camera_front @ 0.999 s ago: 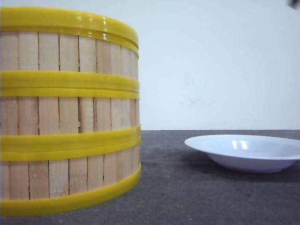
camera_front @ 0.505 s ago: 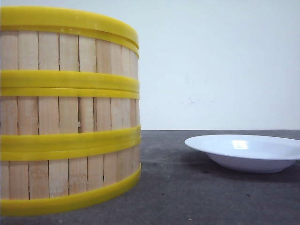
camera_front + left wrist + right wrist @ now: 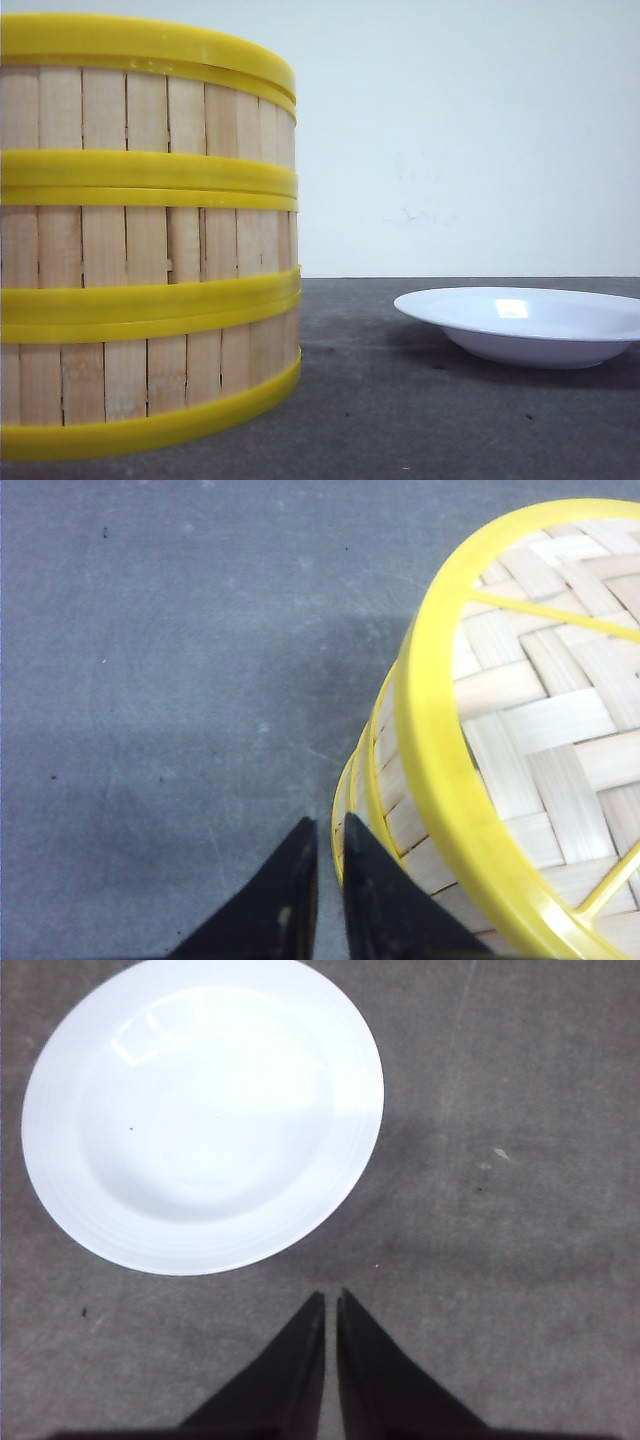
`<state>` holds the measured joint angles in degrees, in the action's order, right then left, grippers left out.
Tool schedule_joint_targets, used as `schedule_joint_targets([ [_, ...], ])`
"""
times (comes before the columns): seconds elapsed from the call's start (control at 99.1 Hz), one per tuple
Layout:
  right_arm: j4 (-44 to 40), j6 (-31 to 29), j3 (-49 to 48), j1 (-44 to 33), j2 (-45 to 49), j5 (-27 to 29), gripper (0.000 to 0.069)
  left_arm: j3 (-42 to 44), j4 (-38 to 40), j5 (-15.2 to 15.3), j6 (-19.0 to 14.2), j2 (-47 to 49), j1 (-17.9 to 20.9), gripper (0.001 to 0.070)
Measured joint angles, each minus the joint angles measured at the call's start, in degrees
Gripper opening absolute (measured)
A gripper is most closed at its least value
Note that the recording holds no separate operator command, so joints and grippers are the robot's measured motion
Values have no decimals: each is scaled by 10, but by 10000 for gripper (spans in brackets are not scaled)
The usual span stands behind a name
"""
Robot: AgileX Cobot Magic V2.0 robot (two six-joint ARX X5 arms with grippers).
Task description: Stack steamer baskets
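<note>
Three steamer baskets [image 3: 140, 240] of pale slats with yellow bands stand stacked in one column at the left of the front view, close to the camera. The left wrist view looks down on that stack [image 3: 500, 730], showing its woven top. My left gripper [image 3: 328, 825] hangs shut and empty above the table, just beside the stack's outer wall. High over the bare table my right gripper [image 3: 331, 1298] is shut with nothing in it. Neither gripper appears in the front view.
A white shallow plate [image 3: 525, 325] rests on the dark grey table [image 3: 420, 420] to the right of the stack. The right wrist view shows the plate [image 3: 205, 1110] ahead of the fingers. A pale wall stands behind.
A dark shape at the top right corner of the front view earlier has gone. The stack and plate have not moved.
</note>
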<state>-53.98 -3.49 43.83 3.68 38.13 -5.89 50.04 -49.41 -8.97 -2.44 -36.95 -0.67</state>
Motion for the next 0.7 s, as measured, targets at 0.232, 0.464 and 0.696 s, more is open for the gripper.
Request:
schedule_joint_targets([
  [0.232,16,0,0,0,0,0,9,0,8,0,-2,2,0,18],
  [0.464,18,0,0,0,0,0,9,0,8,0,-2,2,0,18],
  [0.696,18,0,0,0,0,0,9,-56,63,28,16,56,0,18],
])
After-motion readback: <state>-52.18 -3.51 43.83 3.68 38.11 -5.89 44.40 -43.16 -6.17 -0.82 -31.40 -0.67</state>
